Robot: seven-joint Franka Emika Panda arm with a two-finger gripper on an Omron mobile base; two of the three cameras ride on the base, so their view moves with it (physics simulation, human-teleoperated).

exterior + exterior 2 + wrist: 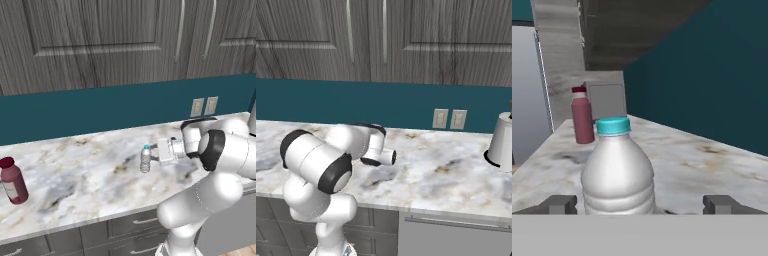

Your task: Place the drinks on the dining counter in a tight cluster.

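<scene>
Centrally, the water bottle (618,170) stands upright on the marble counter (90,165) just ahead of the wide-open gripper (639,205) fingers (559,204), untouched; the juice bottle (13,180) stands well apart, farther along the counter.

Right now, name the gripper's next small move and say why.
Probably move forward to bring the fingers around the water bottle. In the hand view the gripper is open, the upright bottle still beyond the fingertips, so some approach seems left. The juice bottle stands apart, farther along the counter.
</scene>
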